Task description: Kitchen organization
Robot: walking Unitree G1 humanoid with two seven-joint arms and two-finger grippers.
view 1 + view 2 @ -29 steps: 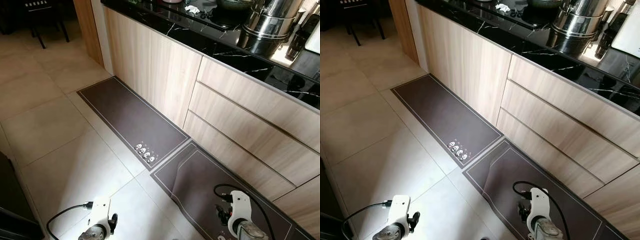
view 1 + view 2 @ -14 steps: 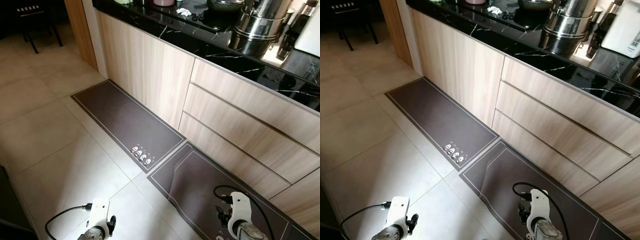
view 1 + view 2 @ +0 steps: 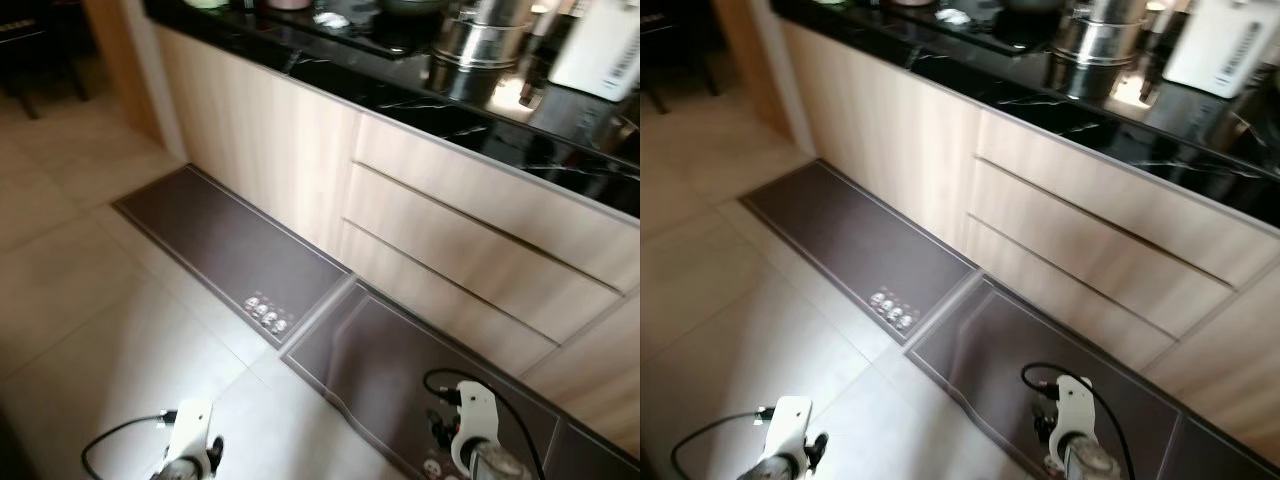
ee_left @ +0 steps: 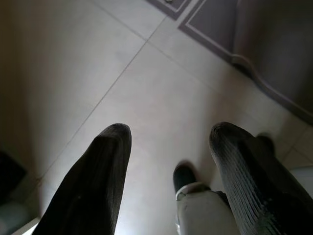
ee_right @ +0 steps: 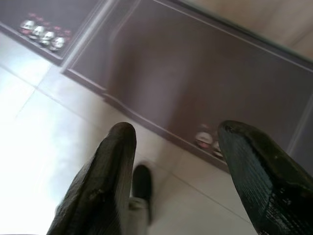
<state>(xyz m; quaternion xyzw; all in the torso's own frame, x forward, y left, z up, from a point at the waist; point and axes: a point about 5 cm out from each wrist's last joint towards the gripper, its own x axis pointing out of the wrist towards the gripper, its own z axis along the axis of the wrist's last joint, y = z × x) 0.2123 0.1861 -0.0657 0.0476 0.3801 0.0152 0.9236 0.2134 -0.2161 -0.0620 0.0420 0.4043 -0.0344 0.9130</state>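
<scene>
Both grippers, left (image 4: 168,147) and right (image 5: 176,147), spread wide, empty, hanging above floor; black countertop (image 3: 470,110) at one o'clock.

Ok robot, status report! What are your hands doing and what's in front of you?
Left gripper open, empty, above floor tiles. Right gripper open, empty, above brown mat. Counter ahead, steel pot on it. Drawers shut.

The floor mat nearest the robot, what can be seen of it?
The nearer floor mat is dark brown with a thin pale border line and looks like smooth rubber or vinyl. It lies on the pale tiled floor along the foot of the wooden drawers. Its outer edge is wavy and slightly lifted. Its corner nearly meets a second mat.
</scene>
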